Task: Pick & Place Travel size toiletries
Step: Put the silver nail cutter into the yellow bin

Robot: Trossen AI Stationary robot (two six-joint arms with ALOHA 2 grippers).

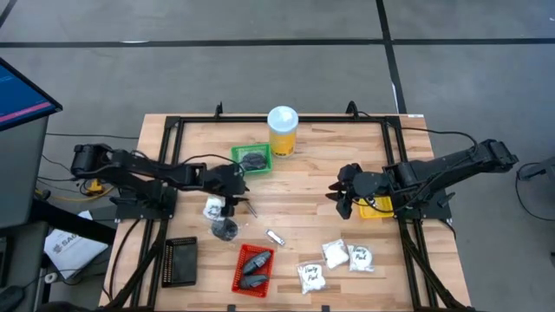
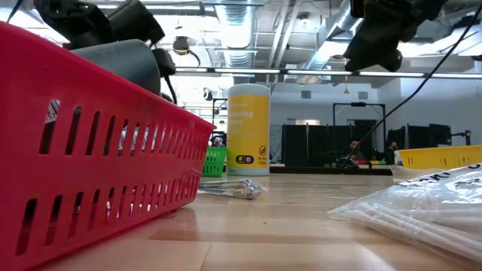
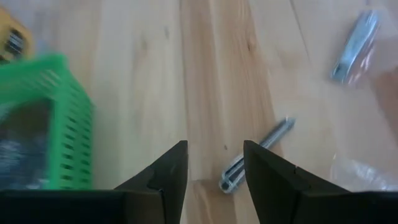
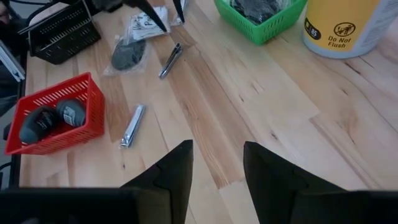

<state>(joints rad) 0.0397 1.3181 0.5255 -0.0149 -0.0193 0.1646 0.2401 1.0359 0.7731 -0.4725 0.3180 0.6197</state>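
Risk first: my left gripper [image 3: 215, 144] hangs low over the wood with its jaws standing narrow-to-medium apart and nothing between them. The thin silvery nail clipper lies slanted, not centred in the gap; its near end sits just under my one finger. Judgement: closing here could land that fingertip on the clipper and skid it across the table [image 1: 303, 217], or pinch one end so it pivots out. Farther right, a second silvery nail clipper [image 3: 354, 46] lies well apart. My right gripper [image 4: 217, 144] waits over bare wood, jaws parted, empty. Farthest, the white sachets [image 1: 334, 253] lie unsorted.
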